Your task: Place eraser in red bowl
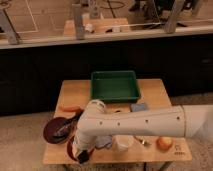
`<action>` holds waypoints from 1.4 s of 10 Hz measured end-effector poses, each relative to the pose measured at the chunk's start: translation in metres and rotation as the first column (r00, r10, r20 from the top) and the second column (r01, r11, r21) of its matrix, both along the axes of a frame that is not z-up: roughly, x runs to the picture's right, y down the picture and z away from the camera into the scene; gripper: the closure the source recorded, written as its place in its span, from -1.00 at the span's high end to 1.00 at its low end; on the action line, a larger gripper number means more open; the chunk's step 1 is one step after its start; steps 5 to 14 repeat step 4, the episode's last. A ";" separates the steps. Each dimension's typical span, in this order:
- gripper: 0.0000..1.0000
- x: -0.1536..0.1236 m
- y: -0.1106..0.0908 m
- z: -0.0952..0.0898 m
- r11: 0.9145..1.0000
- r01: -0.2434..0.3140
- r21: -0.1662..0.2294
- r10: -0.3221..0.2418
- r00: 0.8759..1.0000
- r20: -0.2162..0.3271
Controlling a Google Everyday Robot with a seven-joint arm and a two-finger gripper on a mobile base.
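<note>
Looking for the eraser: not plainly in sight; a dark bit at the gripper's tip, well in front of the tray (115,86) and to its left, may be it, but I cannot tell.
Handling, as I'd judge: a small block like that should be light, firm with a little give, and grippy rather than slick; nothing fragile about it.
Where to hold: across the narrow sides near the middle, so it hangs level and drops flat.
Bowl (71,149): only a red sliver of rim shows, front-left of the tray, at the table's (75,92) near edge, mostly hidden by the arm.
Gripper (85,155): low over the bowl's rim, front-left of the tray; whether it is clamped on anything or released, I cannot tell.
Dish (55,130): maroon, left of the bowl, further left of the tray.
Sponge (138,107): just in front of the tray's right corner.
Writing: no brand, label or lettering I can read anywhere.
</note>
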State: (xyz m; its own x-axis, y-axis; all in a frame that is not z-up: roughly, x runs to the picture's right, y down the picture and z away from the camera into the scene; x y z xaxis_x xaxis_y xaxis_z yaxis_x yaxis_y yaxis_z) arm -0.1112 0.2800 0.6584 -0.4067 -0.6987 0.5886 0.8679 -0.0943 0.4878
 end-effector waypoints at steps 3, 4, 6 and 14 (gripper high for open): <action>0.60 0.005 -0.007 0.007 1.000 -0.030 -0.002 0.030 0.999 -0.023; 0.60 0.008 -0.010 0.008 0.999 -0.051 -0.005 0.050 0.998 -0.030; 0.60 0.008 -0.010 0.008 0.999 -0.051 -0.005 0.050 0.998 -0.030; 0.60 0.008 -0.010 0.008 0.999 -0.051 -0.005 0.050 0.998 -0.030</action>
